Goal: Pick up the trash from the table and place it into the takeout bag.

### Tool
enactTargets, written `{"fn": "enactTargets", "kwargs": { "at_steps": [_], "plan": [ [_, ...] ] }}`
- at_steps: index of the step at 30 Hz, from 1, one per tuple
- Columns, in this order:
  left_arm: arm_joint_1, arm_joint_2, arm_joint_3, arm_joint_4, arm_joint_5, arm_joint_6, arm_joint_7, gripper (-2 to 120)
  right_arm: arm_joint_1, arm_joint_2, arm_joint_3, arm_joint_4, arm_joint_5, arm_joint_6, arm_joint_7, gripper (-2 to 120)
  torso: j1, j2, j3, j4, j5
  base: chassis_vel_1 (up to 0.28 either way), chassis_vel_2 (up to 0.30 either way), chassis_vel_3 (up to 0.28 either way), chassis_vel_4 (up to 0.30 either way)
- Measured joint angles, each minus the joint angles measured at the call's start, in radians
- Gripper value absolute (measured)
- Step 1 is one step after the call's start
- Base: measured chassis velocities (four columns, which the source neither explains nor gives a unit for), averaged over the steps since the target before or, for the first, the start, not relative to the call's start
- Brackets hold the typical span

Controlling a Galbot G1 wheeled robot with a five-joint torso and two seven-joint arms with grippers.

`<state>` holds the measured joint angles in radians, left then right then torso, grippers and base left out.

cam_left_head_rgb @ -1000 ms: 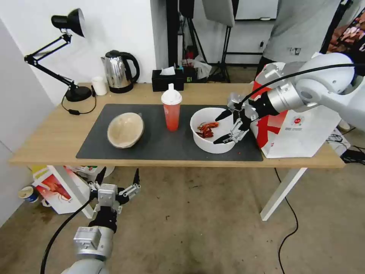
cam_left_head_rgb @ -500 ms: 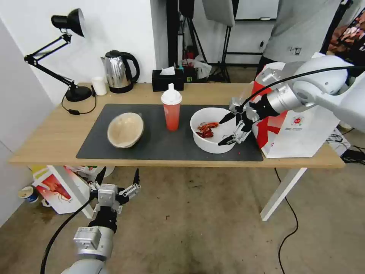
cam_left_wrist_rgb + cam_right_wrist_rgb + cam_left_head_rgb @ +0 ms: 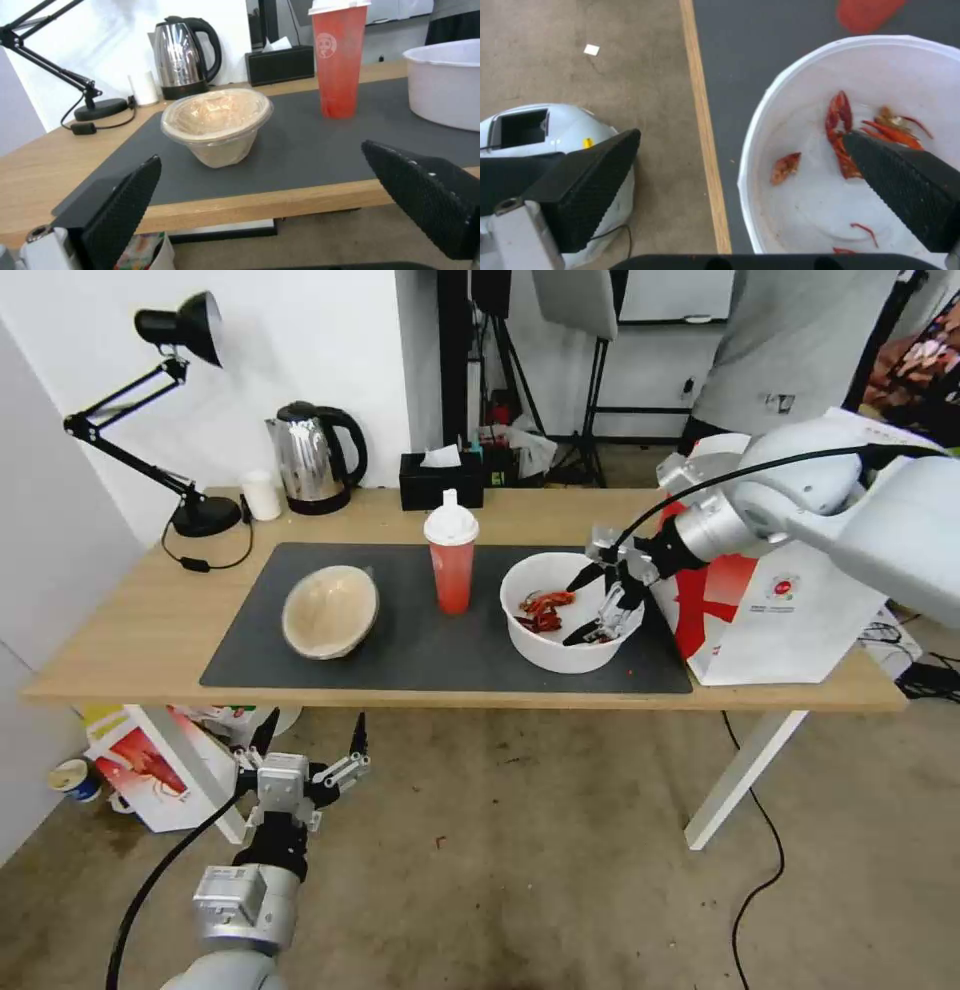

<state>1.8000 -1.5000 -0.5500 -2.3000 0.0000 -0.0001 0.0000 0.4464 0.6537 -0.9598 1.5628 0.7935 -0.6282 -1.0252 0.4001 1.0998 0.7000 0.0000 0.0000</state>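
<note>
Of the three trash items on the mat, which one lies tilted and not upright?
The beige paper-pulp bowl: it leans slightly, its opening still facing mostly up. The red drink cup and the white plastic bowl stand upright.

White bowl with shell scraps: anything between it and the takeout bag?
Nothing visible. The white round plastic bowl sits beside the big white-and-red takeout bag; only the open right gripper, straddling the bowl's bag-side rim, is there.

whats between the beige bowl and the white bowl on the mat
In the head view, the red drink cup stands upright between the beige paper-pulp bowl and the white plastic bowl, with bare dark mat either side.
</note>
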Motion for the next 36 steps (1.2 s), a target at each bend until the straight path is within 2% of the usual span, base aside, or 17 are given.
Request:
{"fn": "enactTargets", "kwargs": {
  "at_steps": [23,36],
  "plan": [
    [0.000,0.000,0.000,0.000,0.000,0.000,0.000,100,0.046,0.043,-0.003,-0.063,-0.009,0.001,-0.048,100,0.000,0.000,0.000,-0.0001,0.0001,0.000,0.000,0.000,0.000],
    [0.000,0.000,0.000,0.000,0.000,0.000,0.000,100,-0.023,0.099,-0.006,-0.132,-0.059,0.001,-0.050,100,0.000,0.000,0.000,0.0000,0.0001,0.000,0.000,0.000,0.000]
  ]
}}
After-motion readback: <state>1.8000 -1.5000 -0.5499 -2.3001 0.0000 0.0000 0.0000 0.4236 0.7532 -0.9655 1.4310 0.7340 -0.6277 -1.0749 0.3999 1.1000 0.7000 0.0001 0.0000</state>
